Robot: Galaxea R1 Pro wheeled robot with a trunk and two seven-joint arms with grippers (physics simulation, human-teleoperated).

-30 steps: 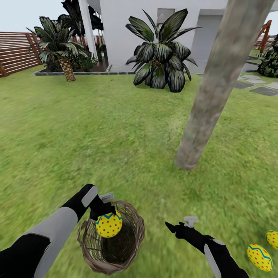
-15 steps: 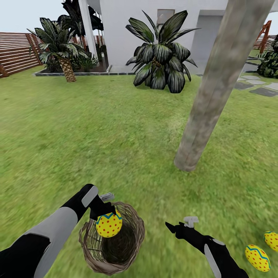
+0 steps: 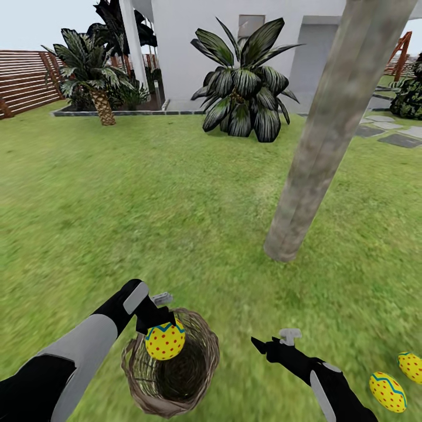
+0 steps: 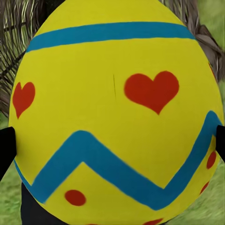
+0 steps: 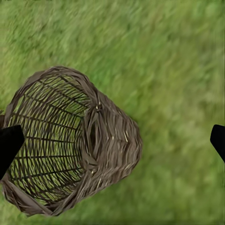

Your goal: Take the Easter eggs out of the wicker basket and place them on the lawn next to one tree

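One egg sits clamped between the fingers of the left gripper, held just above the open mouth of the basket; in the left wrist view the egg shows its blue zigzag band, red hearts and dots, with a dark fingertip pressed against each side. The basket stands on the lawn, and in the right wrist view its open weave looks hollow inside. The right gripper hangs over the grass just beside the basket, its fingers spread wide and holding nothing. Two more eggs lie on the grass near the right forearm, close together, one at the picture's edge. The tree rises from the lawn beyond the right gripper, its grey-brown trunk leaning across the view, apart from the basket. Farther off stand a broad-leaved dark plant, a small palm, a white house wall, a slatted wooden fence and grey stepping stones.
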